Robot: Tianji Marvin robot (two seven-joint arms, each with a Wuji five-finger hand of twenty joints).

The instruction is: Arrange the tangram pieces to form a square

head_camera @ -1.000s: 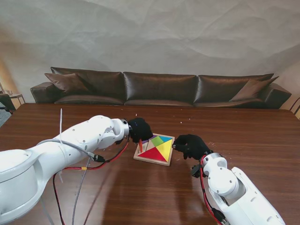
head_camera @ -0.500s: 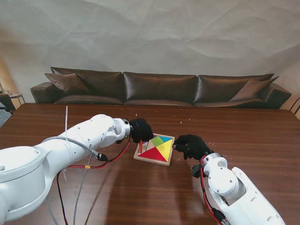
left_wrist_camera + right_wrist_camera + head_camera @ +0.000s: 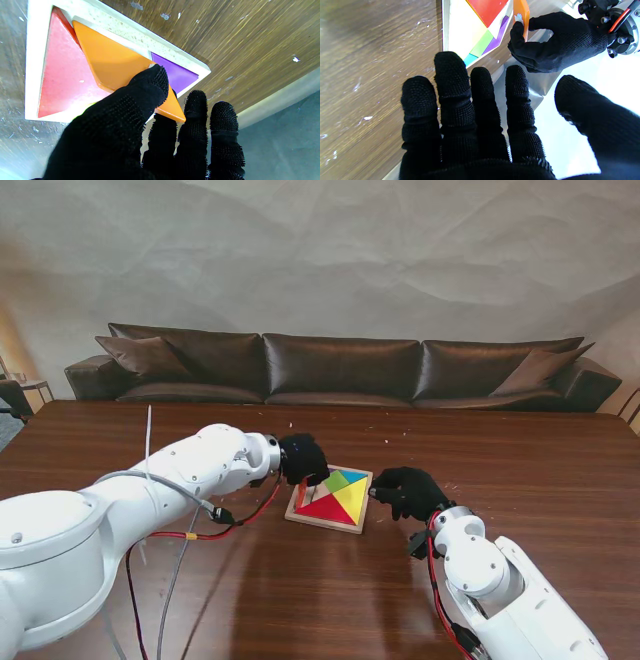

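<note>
The white square tray [image 3: 352, 527] lies mid-table holding red [image 3: 326, 509], yellow [image 3: 353, 496], green [image 3: 336, 479] and blue pieces. My left hand [image 3: 301, 459] sits at the tray's left edge, shut on an orange parallelogram [image 3: 112, 62] pinched between thumb [image 3: 150, 85] and fingers. The parallelogram is tilted, leaning over the gap beside the red piece [image 3: 62, 80] and the purple piece [image 3: 175, 75]. My right hand [image 3: 405, 491] rests by the tray's right edge with its fingers [image 3: 452, 82] spread and holding nothing. In the right wrist view the left hand [image 3: 557, 42] grips the orange parallelogram [image 3: 521, 11].
The tray rests on a dark brown wooden table [image 3: 300, 590]. A brown leather sofa [image 3: 340, 370] stands behind the table's far edge. Red and grey cables [image 3: 215, 525] hang from my left forearm over the table.
My left hand has shifted slightly right toward the tray, and the orange parallelogram has dropped from standing upright to leaning over the tray's left side. The right hand has not moved.
</note>
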